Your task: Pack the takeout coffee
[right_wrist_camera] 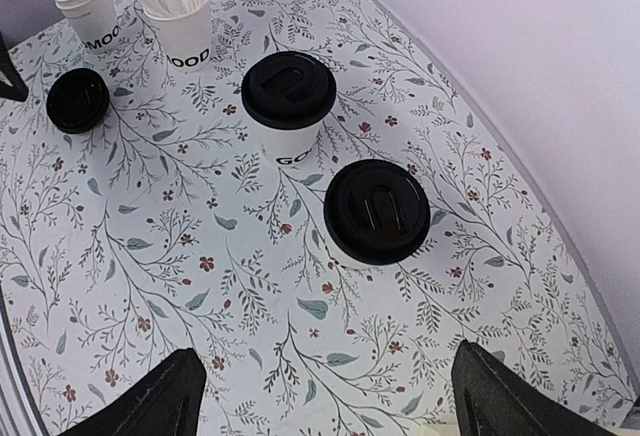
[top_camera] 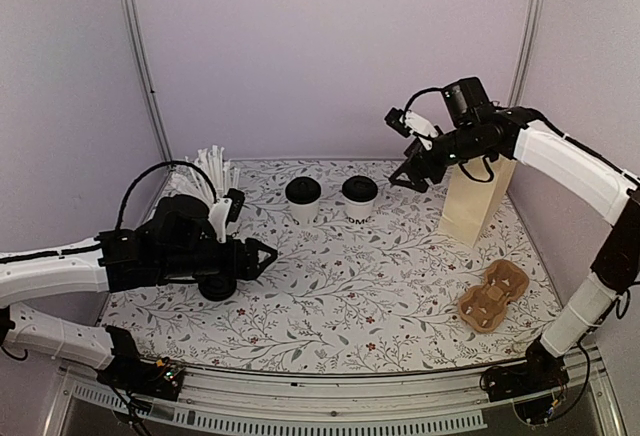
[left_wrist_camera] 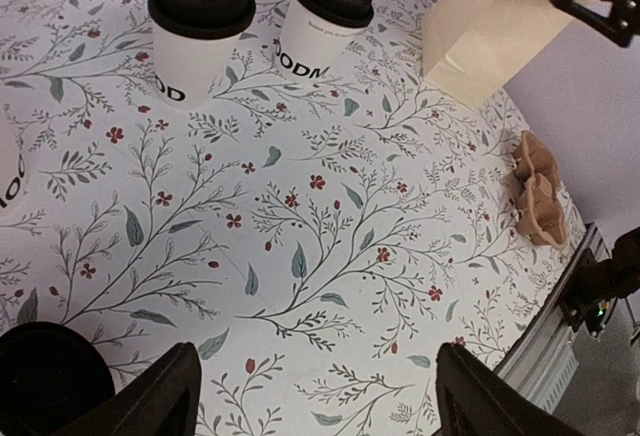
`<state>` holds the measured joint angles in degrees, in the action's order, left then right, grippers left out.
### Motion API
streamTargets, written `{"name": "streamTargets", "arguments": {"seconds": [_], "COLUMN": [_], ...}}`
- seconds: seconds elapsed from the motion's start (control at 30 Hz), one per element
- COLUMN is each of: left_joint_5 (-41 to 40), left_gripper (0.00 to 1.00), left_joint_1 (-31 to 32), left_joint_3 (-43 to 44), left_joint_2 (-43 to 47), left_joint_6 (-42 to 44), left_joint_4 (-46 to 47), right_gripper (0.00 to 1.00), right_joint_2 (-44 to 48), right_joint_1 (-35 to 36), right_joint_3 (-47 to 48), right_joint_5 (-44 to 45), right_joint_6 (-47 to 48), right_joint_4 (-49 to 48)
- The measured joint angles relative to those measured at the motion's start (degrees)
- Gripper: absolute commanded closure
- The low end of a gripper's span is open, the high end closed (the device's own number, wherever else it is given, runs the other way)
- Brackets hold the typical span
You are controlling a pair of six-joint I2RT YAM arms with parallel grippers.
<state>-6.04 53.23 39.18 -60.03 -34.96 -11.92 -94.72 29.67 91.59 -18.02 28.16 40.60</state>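
Two takeout coffees stand at the back middle of the table: the left cup and the right cup, both white with dark lettering and black lids. My left gripper hovers well above the table in front of and left of them, open and empty. My right gripper hangs in the air right of the cups, beside the paper bag, open with nothing between its fingers.
A loose black lid lies by my left gripper. A cup of white sticks and stacked lidless cups stand at the back left. A cardboard cup carrier lies at the front right.
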Motion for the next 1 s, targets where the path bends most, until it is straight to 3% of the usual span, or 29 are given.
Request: {"name": "streamTargets", "arguments": {"seconds": [0.2,0.37,0.77,0.87,1.0], "left_joint_5": [1.66,4.37,7.98,8.22,8.37], "left_gripper": [0.17,0.18,0.20,0.21,0.21], "left_joint_1": [-2.14,-2.21,-2.25,-2.25,-2.25], "left_joint_3": [-1.01,-1.01,-1.29,-1.95,-2.71], "left_joint_2": [-0.61,-1.81,-3.23,-2.69,-2.10], "left_joint_6": [0.26,0.48,0.37,0.20,-0.17], "left_joint_4": [1.51,4.39,6.56,6.75,6.82], "right_gripper": [0.25,0.27,0.36,0.51,0.82], "right_joint_2": [14.47,20.55,15.43,12.79,9.79], "right_joint_1": [-1.84,-11.23,-17.55,-18.53,-19.21], "right_joint_3": [-9.92,-10.67,-10.47,-9.20,-6.93], "right_joint_5": [5.38,9.38,16.94,17.92,18.49], "right_joint_6": [3.26,4.76,6.91,7.30,7.87], "right_joint_4": [-1.88,-2.75,0.85,2.34,4.26]}}
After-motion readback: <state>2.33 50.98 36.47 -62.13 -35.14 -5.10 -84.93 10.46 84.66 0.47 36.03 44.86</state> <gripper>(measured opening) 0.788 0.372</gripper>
